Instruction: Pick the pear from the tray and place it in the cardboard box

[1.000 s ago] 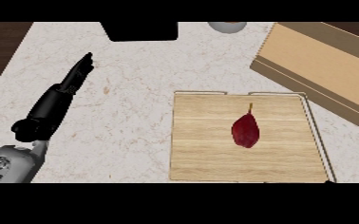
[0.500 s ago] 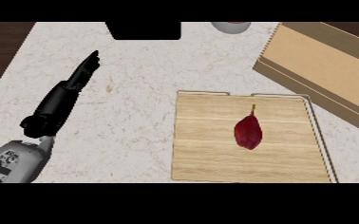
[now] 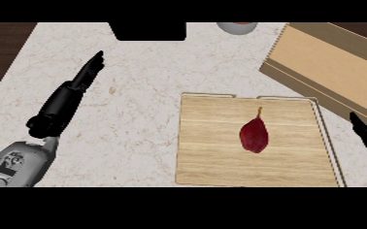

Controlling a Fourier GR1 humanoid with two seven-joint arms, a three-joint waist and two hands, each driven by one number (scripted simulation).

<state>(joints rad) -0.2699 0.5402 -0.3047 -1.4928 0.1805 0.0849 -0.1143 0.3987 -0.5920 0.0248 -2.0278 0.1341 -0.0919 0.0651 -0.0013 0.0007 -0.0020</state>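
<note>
A dark red pear (image 3: 254, 134) with a short stem lies on the wooden tray (image 3: 208, 165), a little right of the tray's middle. The cardboard box (image 3: 324, 64) stands at the upper right, partly cut by the view's edge. My left hand (image 3: 79, 83) is open on the left side of the counter, its straight fingers pointing up and away, well apart from the tray. Only a black tip of my right hand (image 3: 358, 125) shows at the right edge, beside the tray's right rim; its fingers cannot be made out.
A black block (image 3: 147, 30) sits at the counter's far edge, top centre. A grey round vessel (image 3: 237, 26) stands to its right. Speckled counter lies between my left hand and the tray.
The view has shifted slightly, so everything sits a little lower and right. A tip of my right hand has entered at the right edge. The pear has not moved on the tray.
</note>
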